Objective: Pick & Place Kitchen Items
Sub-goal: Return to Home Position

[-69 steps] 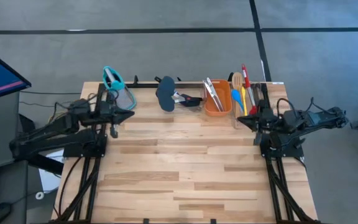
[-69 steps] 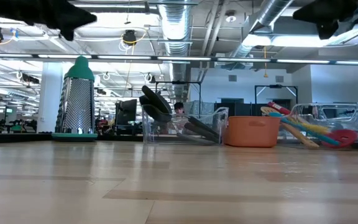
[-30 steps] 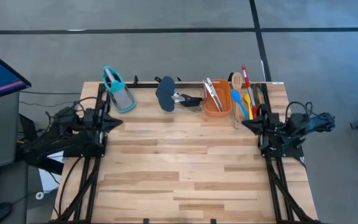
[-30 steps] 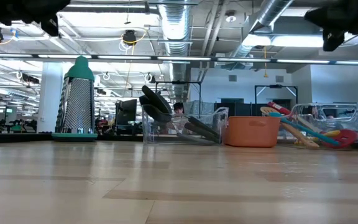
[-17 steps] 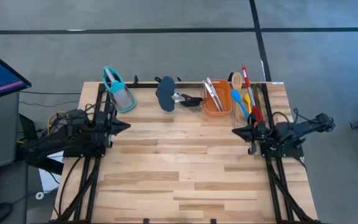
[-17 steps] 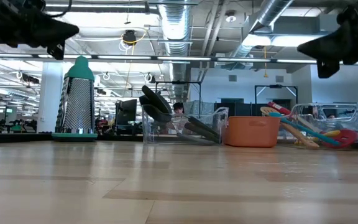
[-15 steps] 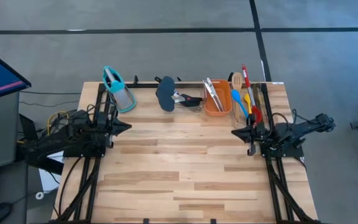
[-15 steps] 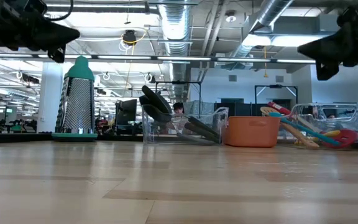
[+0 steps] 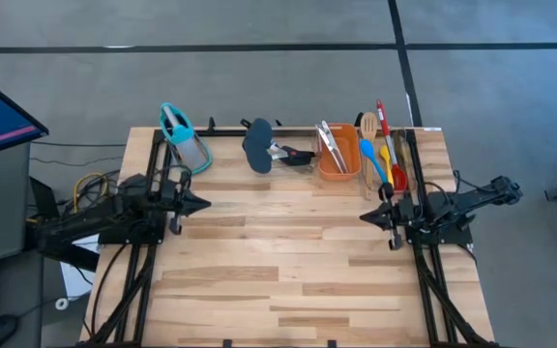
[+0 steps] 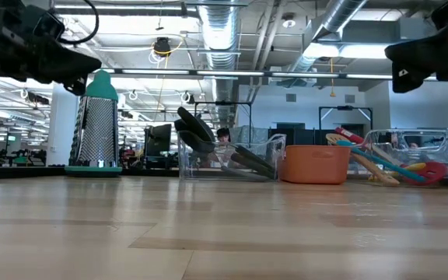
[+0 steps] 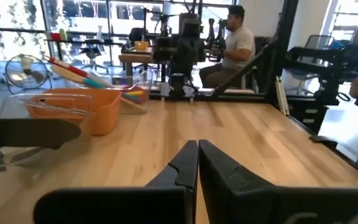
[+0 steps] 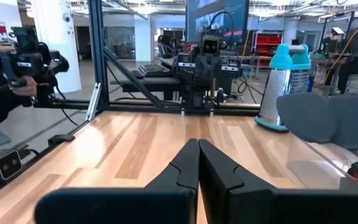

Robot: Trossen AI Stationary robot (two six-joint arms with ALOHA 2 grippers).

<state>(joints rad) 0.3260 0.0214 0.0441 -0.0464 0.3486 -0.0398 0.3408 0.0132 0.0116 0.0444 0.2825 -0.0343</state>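
Note:
The kitchen items stand along the table's far edge. A black spatula [image 9: 257, 145] lies in a clear tray [image 10: 225, 158]. Silver tongs [image 9: 331, 145] lie in the orange tub [image 9: 337, 162]. A wooden slotted spoon [image 9: 368, 126], a red spoon [image 9: 383, 124] and small blue and yellow spoons [image 9: 375, 157] lie in a second clear tray [image 10: 413, 155]. My left gripper [image 9: 204, 203] is shut and empty above the left side of the table, also shown in its wrist view [image 11: 197, 144]. My right gripper [image 9: 364, 217] is shut and empty above the right side, also shown in its wrist view [image 12: 198, 143]. They point at each other.
A steel grater with a teal top [image 9: 184, 141] stands at the far left, also in the low view [image 10: 98, 124]. Bare wooden tabletop [image 9: 278, 261] lies between and in front of the arms. A seated person [image 11: 235, 43] and a person's hand [image 12: 17, 68] show beyond the table.
Both arms have come down and swung toward the table's middle and near edge, so the two grippers now point at each other lower over the table. The tub, trays and grater have stayed where they were, but spoons in the right-hand clear tray have shifted.

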